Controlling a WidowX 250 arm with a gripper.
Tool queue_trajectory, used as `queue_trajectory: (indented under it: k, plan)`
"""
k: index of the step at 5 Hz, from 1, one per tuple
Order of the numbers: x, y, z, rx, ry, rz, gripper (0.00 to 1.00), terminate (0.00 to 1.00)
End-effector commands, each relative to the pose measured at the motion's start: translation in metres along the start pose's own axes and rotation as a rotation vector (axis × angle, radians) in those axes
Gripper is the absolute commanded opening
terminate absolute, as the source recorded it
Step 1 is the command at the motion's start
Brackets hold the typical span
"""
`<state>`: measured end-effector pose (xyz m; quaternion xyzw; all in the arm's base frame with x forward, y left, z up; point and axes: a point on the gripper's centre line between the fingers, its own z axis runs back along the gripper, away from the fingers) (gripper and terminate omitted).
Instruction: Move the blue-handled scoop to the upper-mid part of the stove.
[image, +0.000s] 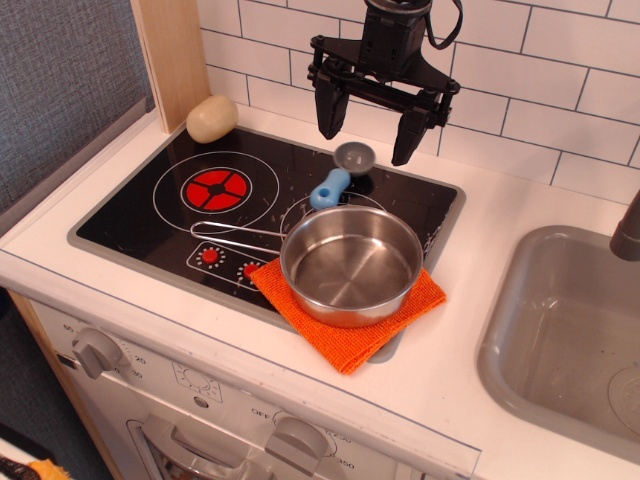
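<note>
The blue-handled scoop lies flat on the black stove, at its upper middle, grey bowl toward the wall and light-blue handle pointing toward the steel pot. My gripper hangs above the scoop's bowl with its two fingers spread wide, holding nothing and clear of the scoop.
A steel pot sits on an orange cloth at the stove's front right. Its thin wire handle sticks out over the stove to the left. A beige egg-shaped object rests at the back left. A grey sink is at right.
</note>
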<state>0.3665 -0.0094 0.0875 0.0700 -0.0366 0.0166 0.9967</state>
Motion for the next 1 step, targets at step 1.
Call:
queue_trajectory:
  k: [1]
  plan:
    - [0.0079, 0.0115, 0.0227, -0.003, -0.072, 0.015, 1.0, 1.0]
